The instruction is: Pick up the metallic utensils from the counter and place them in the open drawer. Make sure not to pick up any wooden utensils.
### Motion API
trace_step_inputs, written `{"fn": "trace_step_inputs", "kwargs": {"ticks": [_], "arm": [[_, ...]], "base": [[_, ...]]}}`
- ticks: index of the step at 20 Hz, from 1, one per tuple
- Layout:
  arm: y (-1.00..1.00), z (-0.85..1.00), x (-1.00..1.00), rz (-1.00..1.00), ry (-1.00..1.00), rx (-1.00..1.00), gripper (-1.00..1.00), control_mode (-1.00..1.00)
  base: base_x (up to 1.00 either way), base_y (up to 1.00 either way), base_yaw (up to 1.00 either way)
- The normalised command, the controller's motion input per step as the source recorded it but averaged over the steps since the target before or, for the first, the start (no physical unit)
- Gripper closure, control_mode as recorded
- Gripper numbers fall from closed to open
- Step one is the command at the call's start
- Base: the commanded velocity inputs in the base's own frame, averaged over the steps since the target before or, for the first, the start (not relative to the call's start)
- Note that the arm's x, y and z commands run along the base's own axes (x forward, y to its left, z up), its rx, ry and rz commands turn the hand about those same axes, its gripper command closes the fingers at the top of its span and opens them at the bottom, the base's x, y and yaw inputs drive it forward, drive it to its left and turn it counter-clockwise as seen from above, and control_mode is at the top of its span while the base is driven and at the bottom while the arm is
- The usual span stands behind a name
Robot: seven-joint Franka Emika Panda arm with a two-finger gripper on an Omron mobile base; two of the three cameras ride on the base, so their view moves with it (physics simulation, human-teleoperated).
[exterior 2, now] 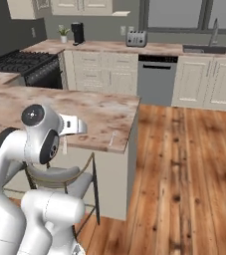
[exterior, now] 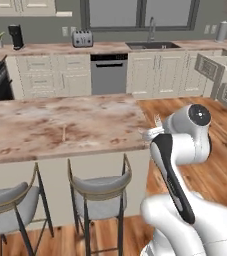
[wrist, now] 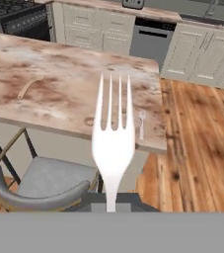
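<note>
While my arm hangs off the near corner of the bench, its jaws are clamped on the stem of a white fork, whose four slim tines point up and away from the hand camera; the same fork shows in the left base view as a pale sliver ahead of the white wrist. The bench is a broad slab of beige stone with rust-brown marbling on a cream base. On it, close to the corner edge, lies a small silver utensil, thin and pale, too small for me to say what kind; I see it again from the right. Farther in on the slab lies the slim, pale tan wooden utensil, slightly curved, also visible from the left. The open drawer juts from the cream cabinets at the far right, with a raised-panel front and pale plain interior; I cannot tell what it holds. Two grey-cushioned stools with thin dark metal frames stand under the bench edge.
</note>
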Motion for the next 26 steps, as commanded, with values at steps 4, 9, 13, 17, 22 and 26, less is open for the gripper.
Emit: {"fn": "trace_step_inputs", "kwargs": {"ticks": [4, 9, 13, 17, 22, 26], "arm": [[0.00, 0.00, 0.00, 0.00, 0.00, 0.00, 1.00, 1.00], [0.00, 0.00, 0.00, 0.00, 0.00, 0.00, 1.00, 1.00], [0.00, 0.00, 0.00, 0.00, 0.00, 0.00, 1.00, 1.00], [0.00, 0.00, 0.00, 0.00, 0.00, 0.00, 1.00, 1.00], [0.00, 0.00, 0.00, 0.00, 0.00, 0.00, 1.00, 1.00], [0.00, 0.00, 0.00, 0.00, 0.00, 0.00, 1.00, 1.00]], "base": [[-0.77, -0.94, 0.00], [-0.04, -1.00, -0.02], [0.36, -1.00, -0.11], [0.58, -1.00, -0.15], [0.94, -1.00, -0.12], [1.00, -0.94, -0.08]]}}
